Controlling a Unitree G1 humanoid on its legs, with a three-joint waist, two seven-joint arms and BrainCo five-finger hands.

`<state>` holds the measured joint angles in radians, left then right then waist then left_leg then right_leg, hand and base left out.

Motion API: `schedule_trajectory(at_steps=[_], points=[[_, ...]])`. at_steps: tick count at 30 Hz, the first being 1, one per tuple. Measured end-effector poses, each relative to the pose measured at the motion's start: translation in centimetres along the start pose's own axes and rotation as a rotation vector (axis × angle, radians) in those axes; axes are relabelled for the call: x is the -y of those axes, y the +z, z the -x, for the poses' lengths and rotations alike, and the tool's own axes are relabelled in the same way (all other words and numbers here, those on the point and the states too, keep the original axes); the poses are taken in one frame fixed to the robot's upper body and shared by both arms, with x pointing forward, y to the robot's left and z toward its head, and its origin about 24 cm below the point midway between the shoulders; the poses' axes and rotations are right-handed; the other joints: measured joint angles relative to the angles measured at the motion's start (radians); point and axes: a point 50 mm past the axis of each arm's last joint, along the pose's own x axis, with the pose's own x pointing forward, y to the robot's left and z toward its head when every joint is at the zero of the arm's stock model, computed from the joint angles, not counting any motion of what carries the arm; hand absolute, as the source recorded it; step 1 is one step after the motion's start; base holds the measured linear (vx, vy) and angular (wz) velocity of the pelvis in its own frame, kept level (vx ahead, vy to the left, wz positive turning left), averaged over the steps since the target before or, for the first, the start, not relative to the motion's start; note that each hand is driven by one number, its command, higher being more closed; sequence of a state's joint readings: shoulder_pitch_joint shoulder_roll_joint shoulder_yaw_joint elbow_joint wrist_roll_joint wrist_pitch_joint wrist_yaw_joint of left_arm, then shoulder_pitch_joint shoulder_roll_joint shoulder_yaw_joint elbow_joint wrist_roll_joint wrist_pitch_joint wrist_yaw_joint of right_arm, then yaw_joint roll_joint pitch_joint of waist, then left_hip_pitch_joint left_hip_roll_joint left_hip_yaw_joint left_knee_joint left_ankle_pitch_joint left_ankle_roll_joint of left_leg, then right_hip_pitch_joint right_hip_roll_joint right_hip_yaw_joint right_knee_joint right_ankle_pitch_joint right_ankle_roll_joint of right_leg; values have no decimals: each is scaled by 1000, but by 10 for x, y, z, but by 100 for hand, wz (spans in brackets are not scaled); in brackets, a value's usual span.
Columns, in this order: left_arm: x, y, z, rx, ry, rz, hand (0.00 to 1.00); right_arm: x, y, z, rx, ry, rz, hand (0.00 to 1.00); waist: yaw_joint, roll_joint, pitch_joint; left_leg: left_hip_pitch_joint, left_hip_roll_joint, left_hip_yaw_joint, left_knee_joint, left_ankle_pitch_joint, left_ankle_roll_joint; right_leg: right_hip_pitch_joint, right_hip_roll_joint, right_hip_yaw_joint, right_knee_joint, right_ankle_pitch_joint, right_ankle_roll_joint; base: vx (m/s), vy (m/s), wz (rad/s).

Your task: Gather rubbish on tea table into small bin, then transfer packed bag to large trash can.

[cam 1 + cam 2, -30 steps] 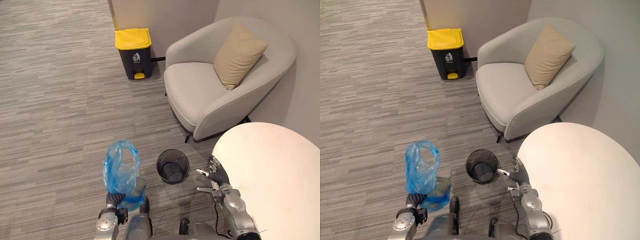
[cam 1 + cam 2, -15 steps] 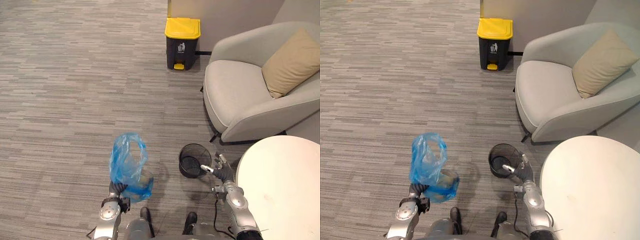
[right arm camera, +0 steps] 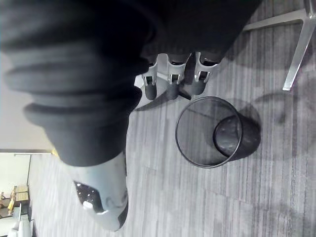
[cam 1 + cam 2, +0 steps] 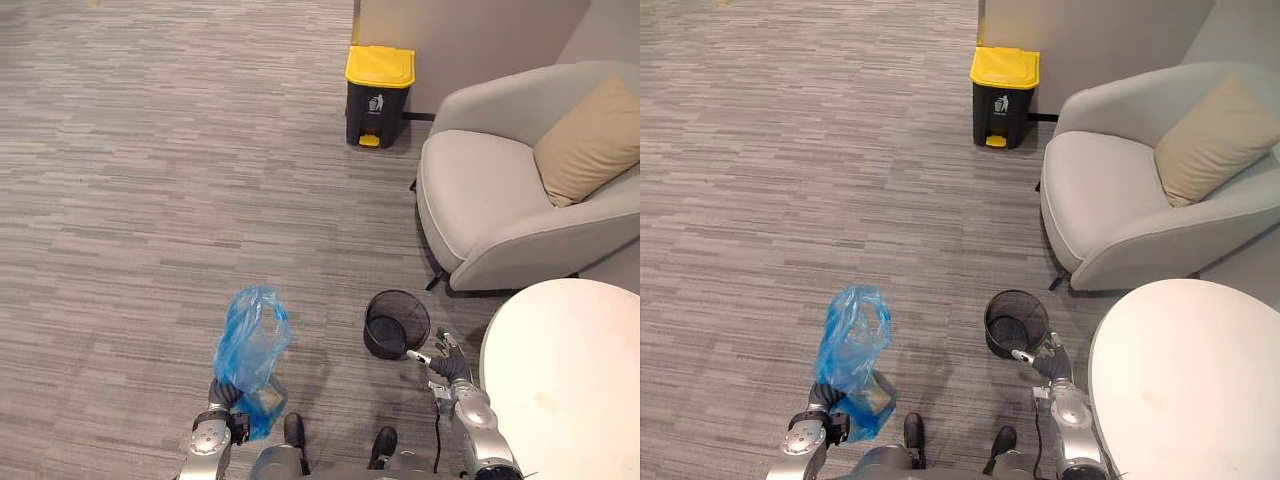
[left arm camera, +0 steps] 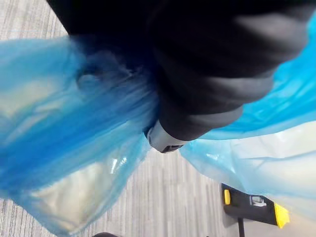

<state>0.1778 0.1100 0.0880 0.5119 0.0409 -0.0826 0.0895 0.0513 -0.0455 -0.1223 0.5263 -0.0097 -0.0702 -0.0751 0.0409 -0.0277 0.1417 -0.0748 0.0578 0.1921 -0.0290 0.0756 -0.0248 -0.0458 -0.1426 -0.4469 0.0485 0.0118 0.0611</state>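
**Blue bag (image 4: 250, 338) at the left hand (image 4: 222, 394), right hand (image 4: 446, 363) by the small bin (image 4: 396, 322)**

We see the blue bag raised above the carpet. Its plastic bunches around the left hand, so we cannot tell how this hand grips. The right hand holds nothing, its fingers straight and slightly apart, near the small bin and beside the tea table (image 4: 575, 385). The large trash can (image 4: 379, 84) stands well apart, against the wall, its yellow lid closed.

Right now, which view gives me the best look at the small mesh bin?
The right wrist view: it looks close into the small mesh bin, rim to base, and it appears empty. Both eye views show it from above and farther off, on the carpet beside the round table.
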Motion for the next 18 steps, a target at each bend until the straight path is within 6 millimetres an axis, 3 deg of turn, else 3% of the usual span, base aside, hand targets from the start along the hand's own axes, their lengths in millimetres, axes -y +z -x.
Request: schedule_trajectory(at_steps=[4,8,11,12,14,15,17,18], points=[[-1,0,0,-2,5,1,100,0,2,-1,3,-9,-1,0,1,-18,4,-52,-5,-6,58,-28,10,-29,-15,-1,33,-26,11,-22,38,15],[-6,0,7,9,24,16,100,-1,-1,0,-5,-11,-5,0,2,-41,25,-139,7,-5,294,-182,25,-69,-56,36,196,-136,45,14,73,3],[-12,13,11,69,50,28,100,0,-2,9,7,-21,-21,0,2,-57,46,-174,-7,-38,442,-294,45,-81,-78,88,330,-228,76,114,68,30],[-13,17,13,91,54,28,100,0,-1,13,22,-27,-28,0,-2,-67,52,-172,-25,-68,459,-313,59,-90,-94,145,402,-224,67,174,44,53],[-10,26,9,124,44,35,100,2,1,12,28,-29,-26,0,-5,-58,63,-157,-35,-99,455,-322,71,-186,-102,220,577,-219,67,260,75,65],[-6,36,5,154,35,33,100,-1,1,12,28,-24,-35,0,-12,-45,79,-140,-34,-149,435,-322,80,-241,-46,257,588,-263,47,302,61,72],[-6,39,2,160,40,31,100,-1,1,13,27,-24,-40,0,-13,-47,80,-112,-38,-173,403,-322,80,-264,-18,256,559,-265,39,293,-49,65],[-4,40,-1,159,33,29,100,-1,1,12,30,-25,-39,0,-28,-46,81,-67,-42,-205,357,-322,78,-287,19,243,505,-261,33,341,-107,65]])
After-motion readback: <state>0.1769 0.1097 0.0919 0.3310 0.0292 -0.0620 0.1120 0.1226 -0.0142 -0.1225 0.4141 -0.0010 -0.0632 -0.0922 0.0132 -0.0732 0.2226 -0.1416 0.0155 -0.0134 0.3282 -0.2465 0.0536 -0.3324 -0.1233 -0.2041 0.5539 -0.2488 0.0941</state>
